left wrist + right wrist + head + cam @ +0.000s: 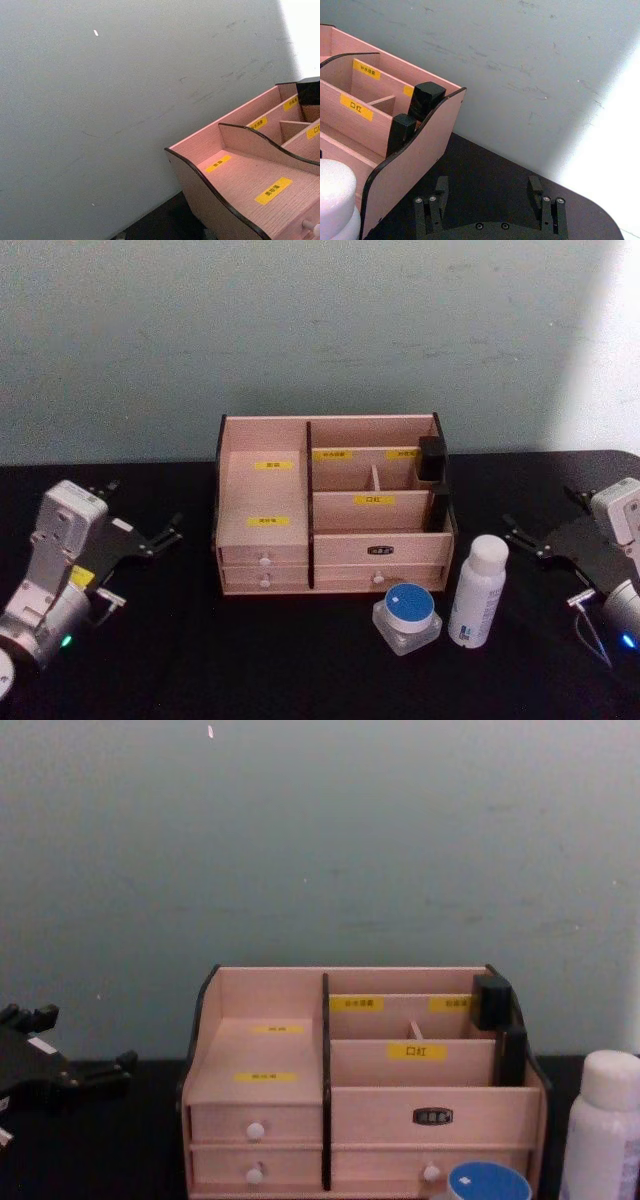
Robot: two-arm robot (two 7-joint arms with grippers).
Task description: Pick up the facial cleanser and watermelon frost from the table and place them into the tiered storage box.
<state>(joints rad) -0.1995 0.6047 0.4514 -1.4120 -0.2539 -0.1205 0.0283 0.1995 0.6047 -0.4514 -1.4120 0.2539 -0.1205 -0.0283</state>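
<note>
Two end effectors flank the scene above a black counter [160, 650]. The left end effector [147, 506] is near the counter's left edge with its two black fingers spread apart, holding nothing. The right end effector [538, 510] mirrors it near the right edge, fingers likewise apart and empty. Between them, toward the back by a grey-green wall [320, 330], stands the tiered storage box [262, 532]: light wood with dark trim, yellow labels and white-knobbed drawers. Two black blocks [432, 458] stand along its right side. Just in front of its right drawers sits a blue-lidded jar [408, 616]. Just beside the jar, on its right, a tall white bottle [478, 590] stands upright. Both are on the counter, outside the box.
</note>
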